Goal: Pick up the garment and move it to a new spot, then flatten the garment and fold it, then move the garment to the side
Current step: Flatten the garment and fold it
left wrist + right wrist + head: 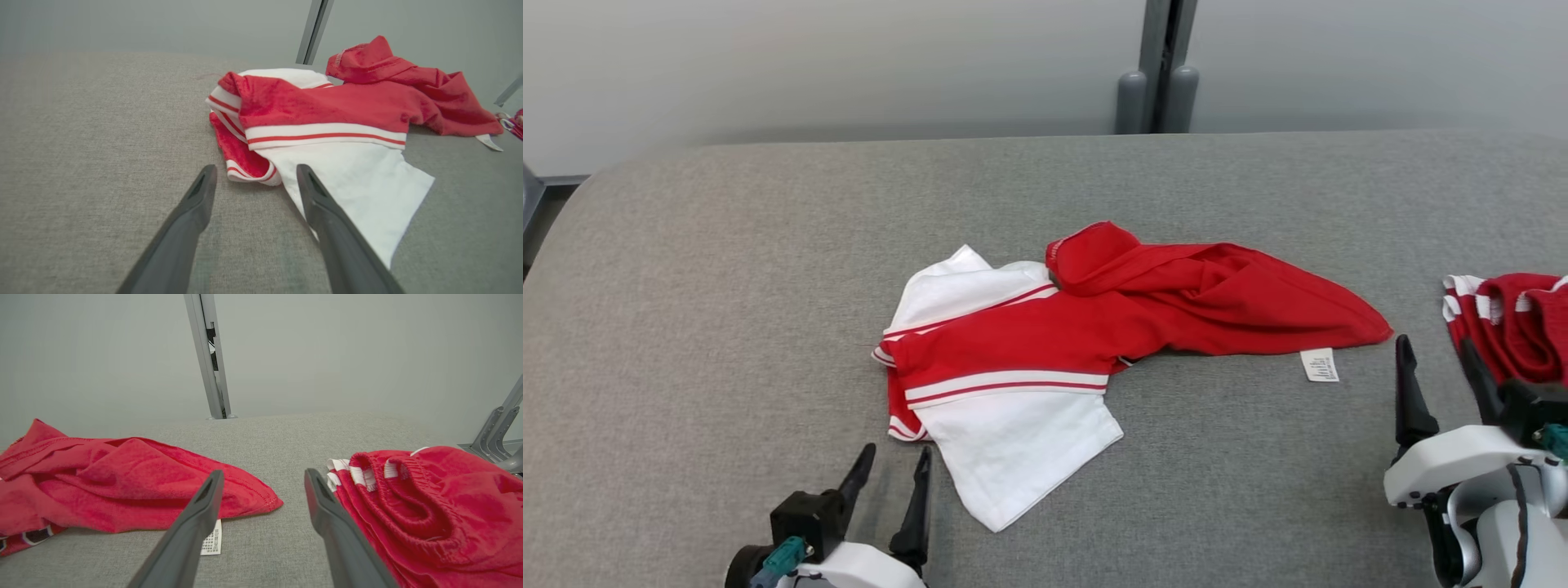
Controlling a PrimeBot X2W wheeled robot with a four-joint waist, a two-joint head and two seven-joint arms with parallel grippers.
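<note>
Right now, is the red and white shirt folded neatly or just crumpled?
Crumpled: the shirt lies bunched and twisted on the grey surface.

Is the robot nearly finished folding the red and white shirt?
Not yet. The shirt lies bunched up on the grey table, so no flattening or folding looks done. The left gripper and right gripper are both open and hold nothing. Smoothing, folding and moving it aside are all left.

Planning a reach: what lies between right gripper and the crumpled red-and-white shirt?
Head view: bare grey padded surface and a small white label between right gripper and shirt.
</note>
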